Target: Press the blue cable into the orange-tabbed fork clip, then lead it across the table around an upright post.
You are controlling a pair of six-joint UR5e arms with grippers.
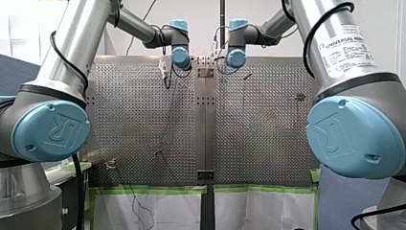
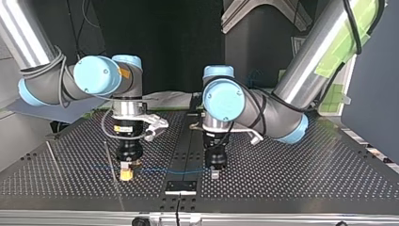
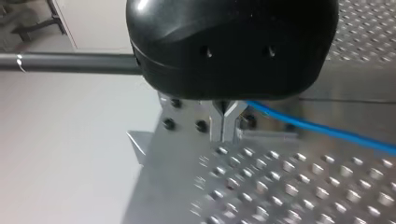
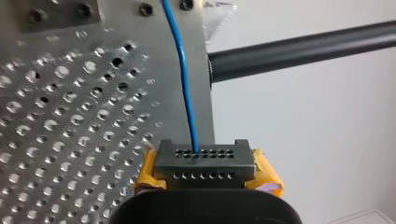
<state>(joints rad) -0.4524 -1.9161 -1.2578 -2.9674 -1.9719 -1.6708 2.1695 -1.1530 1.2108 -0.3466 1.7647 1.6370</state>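
My right end effector, yellow pads showing, is clenched on the cable, which runs straight out ahead of it over the desk. My left end effector has its metal fingers pressed together with the cable coming out at their root, so I judge it is gripping the cable too. In the top view the cable hangs in a low line between the two, just above the desk near its camera-side edge, by the middle seam. I cannot pick out the clip or the post.

Risks as I see them:
- If the arms pull apart, the thin cable could slip through the metal fingers.
- If it sags, it may miss the fork.
- The wrists are close and could collide.
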